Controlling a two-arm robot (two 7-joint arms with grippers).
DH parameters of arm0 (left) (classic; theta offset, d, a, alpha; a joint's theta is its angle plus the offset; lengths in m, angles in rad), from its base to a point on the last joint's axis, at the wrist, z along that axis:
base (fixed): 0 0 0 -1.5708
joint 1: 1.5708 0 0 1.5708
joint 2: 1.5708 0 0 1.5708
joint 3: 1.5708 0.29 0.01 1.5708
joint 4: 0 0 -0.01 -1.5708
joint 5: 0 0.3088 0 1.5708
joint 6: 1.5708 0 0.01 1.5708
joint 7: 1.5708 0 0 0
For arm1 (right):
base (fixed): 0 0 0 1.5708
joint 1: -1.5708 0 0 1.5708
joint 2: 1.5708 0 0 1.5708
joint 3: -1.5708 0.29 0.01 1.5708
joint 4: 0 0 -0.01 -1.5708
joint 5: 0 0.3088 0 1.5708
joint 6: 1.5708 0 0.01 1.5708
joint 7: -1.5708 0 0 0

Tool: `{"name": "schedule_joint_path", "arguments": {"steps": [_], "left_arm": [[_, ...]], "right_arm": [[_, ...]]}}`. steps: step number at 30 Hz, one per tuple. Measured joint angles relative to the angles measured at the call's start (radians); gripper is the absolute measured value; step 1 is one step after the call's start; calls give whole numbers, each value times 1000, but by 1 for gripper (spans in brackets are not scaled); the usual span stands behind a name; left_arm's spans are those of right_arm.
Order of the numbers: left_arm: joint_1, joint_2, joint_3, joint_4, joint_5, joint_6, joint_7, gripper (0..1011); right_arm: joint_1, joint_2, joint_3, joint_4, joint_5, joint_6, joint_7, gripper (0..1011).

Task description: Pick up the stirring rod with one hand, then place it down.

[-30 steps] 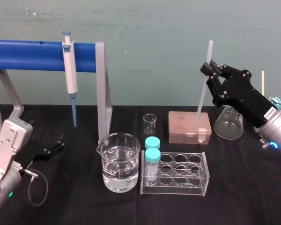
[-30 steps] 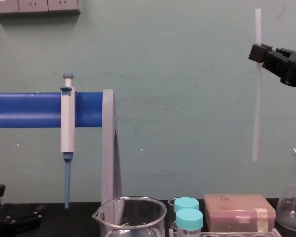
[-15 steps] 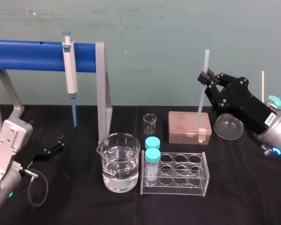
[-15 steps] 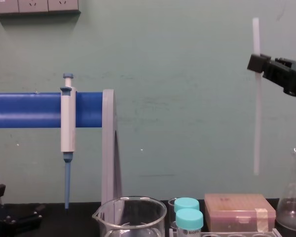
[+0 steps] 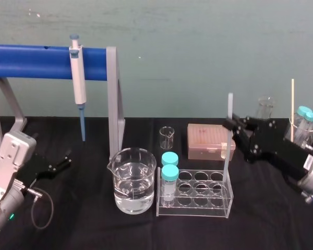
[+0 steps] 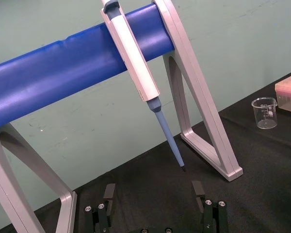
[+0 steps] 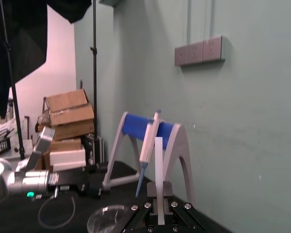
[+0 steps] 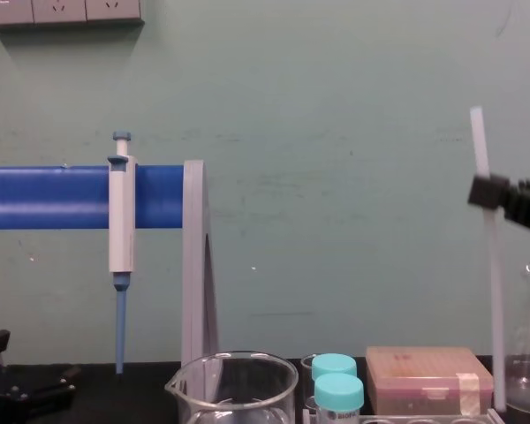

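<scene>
The stirring rod [image 5: 227,156], a thin translucent white stick, stands nearly upright at the right of the table. My right gripper [image 5: 230,124] is shut on it a little above its middle. The rod's lower end comes down by the right end of the clear tube rack [image 5: 195,194]; whether it touches anything I cannot tell. In the chest view the rod [image 8: 495,309] runs down past the black right gripper [image 8: 488,192]. In the right wrist view the rod [image 7: 158,160] rises from between the fingers. My left gripper [image 6: 153,194] rests open on the black cloth at the far left [image 5: 58,165].
A beaker of water [image 5: 134,179] stands left of the rack, which holds two teal-capped tubes [image 5: 170,177]. Behind it are a small beaker [image 5: 167,137] and a pink tip box [image 5: 206,140]. A pipette [image 5: 78,78] hangs on the blue stand [image 5: 36,61]. Glassware [image 5: 265,107] crowds the far right.
My right gripper has come down and toward me with the rod, from above the tip box to beside the rack's right end. The left arm has not moved.
</scene>
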Motion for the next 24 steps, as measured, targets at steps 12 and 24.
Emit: {"name": "schedule_joint_path", "arguments": {"steps": [12,24], "left_arm": [[0,0,0,0,0,0,0,1000],[0,0,0,0,0,0,0,1000]], "right_arm": [[8,-6,-25,81,5,-29,22,64],[50,-38,-56,159,-10,-58,43,64]]}}
